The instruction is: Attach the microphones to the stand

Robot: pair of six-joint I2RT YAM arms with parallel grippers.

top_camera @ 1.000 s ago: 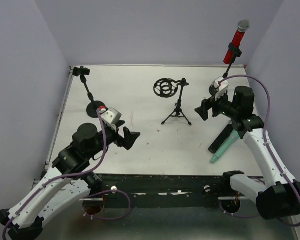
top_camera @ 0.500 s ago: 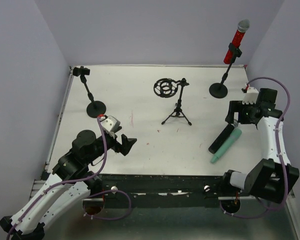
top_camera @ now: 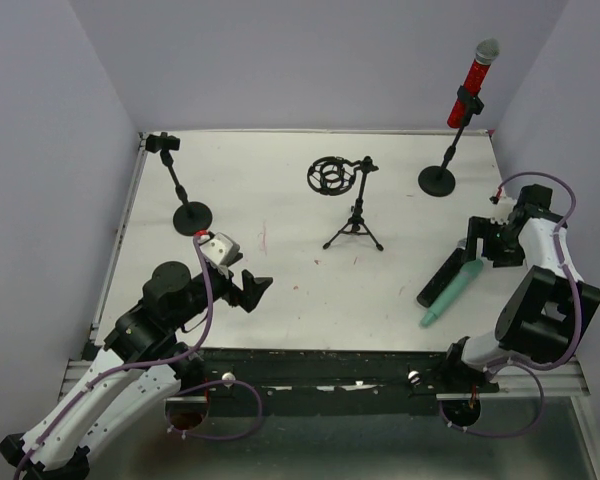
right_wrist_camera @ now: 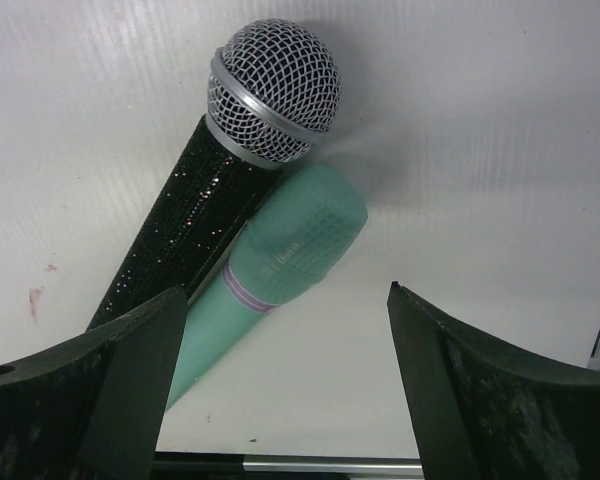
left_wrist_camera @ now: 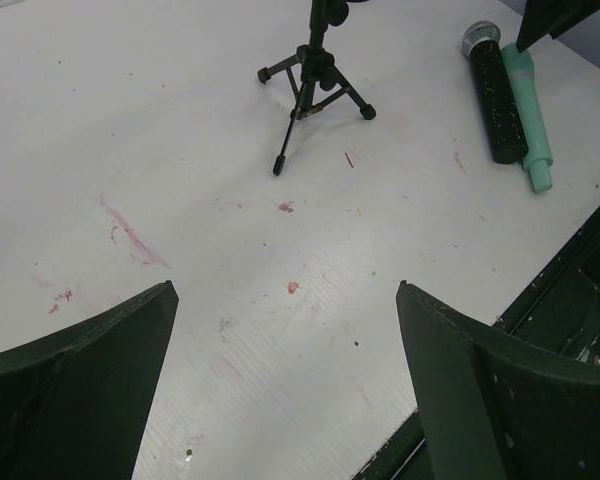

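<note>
The red microphone (top_camera: 477, 78) stands clipped in the tall stand (top_camera: 438, 181) at the back right. The black microphone (top_camera: 443, 277) and the mint-green microphone (top_camera: 454, 292) lie side by side on the table at the right. In the right wrist view, the black one's grey mesh head (right_wrist_camera: 271, 90) and the mint one (right_wrist_camera: 285, 258) lie just ahead of my open, empty right gripper (right_wrist_camera: 286, 290), which hovers over them (top_camera: 472, 243). My left gripper (top_camera: 259, 286) is open and empty, well above bare table (left_wrist_camera: 285, 300). Both mics (left_wrist_camera: 497, 95) show far right in its view.
A black tripod stand (top_camera: 354, 222) with a round shock mount (top_camera: 330, 175) stands mid-table and shows in the left wrist view (left_wrist_camera: 313, 75). A second tall stand (top_camera: 193, 217) with an empty clip (top_camera: 163, 143) stands back left. The table's front edge (left_wrist_camera: 540, 290) is near.
My right arm has swung from beside the red mic's stand out to the right edge and come down over the two lying mics. My left gripper has drawn back slightly.
</note>
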